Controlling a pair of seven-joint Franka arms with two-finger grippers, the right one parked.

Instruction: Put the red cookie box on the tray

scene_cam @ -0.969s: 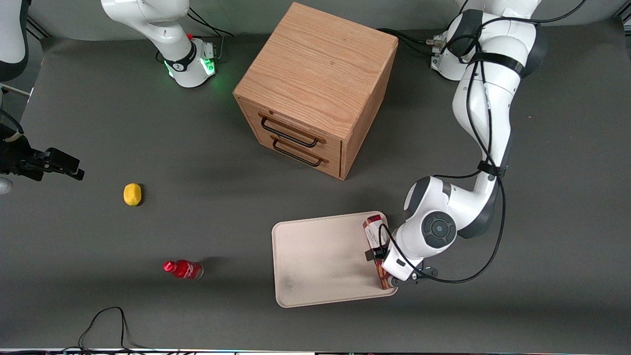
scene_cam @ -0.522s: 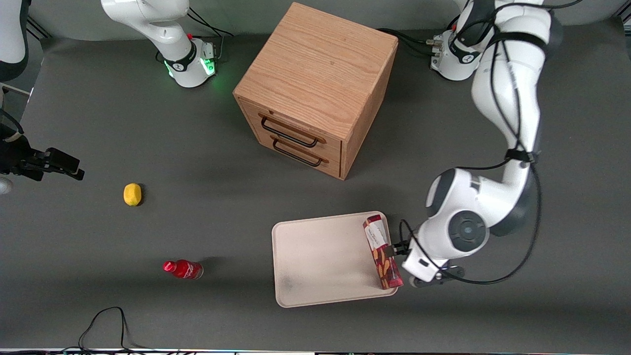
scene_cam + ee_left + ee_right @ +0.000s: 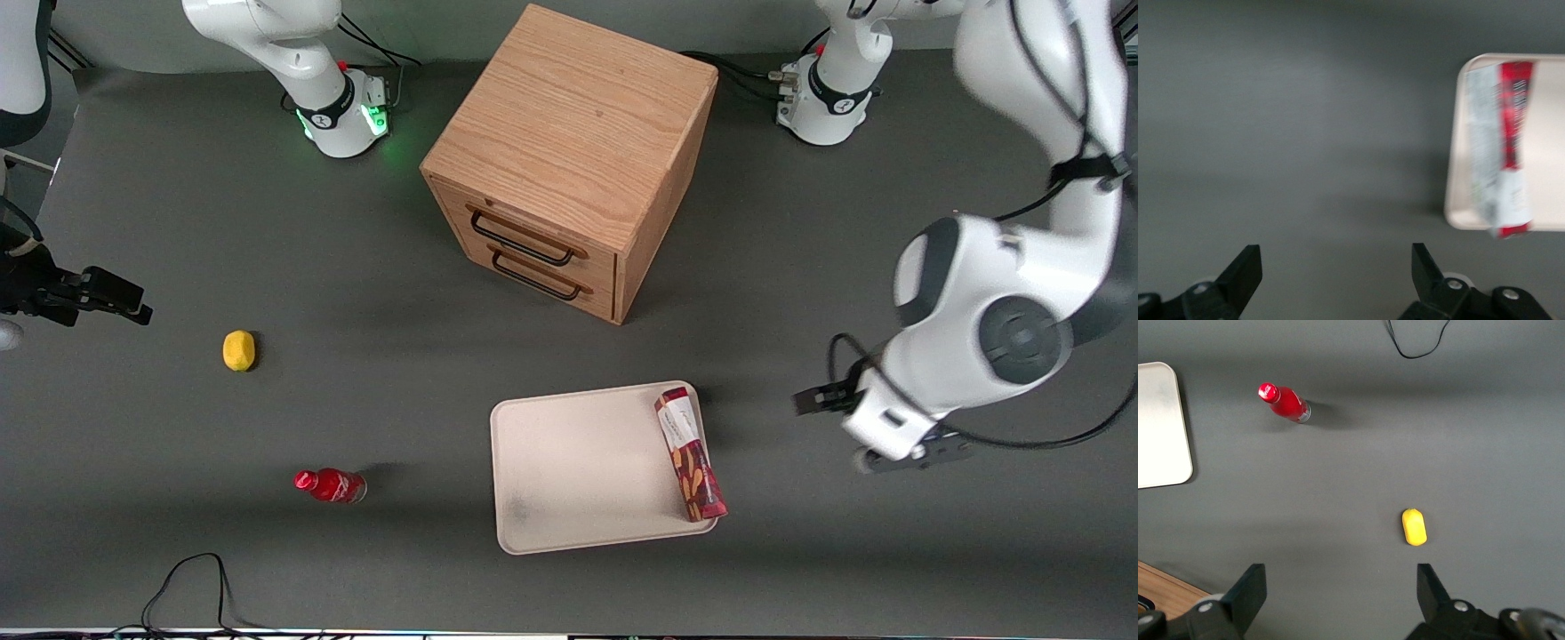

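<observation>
The red cookie box (image 3: 691, 453) lies flat on the tray (image 3: 578, 471), along the tray's edge nearest the working arm, with its white end panel pointing toward the cabinet. Its nearer end slightly overhangs the tray's rim. My left gripper (image 3: 827, 404) hangs above the bare table beside the tray, toward the working arm's end, apart from the box. In the left wrist view the gripper (image 3: 1336, 257) is open and empty, and the box (image 3: 1501, 147) lies on the tray (image 3: 1548, 167) some way off.
A wooden two-drawer cabinet (image 3: 569, 160) stands farther from the camera than the tray. A small red bottle (image 3: 331, 485) and a yellow fruit (image 3: 238, 349) lie toward the parked arm's end. A black cable (image 3: 191, 578) loops at the near edge.
My gripper let go of the box on the tray, opened, and moved up and away toward the working arm's end. The box stays where it was set down.
</observation>
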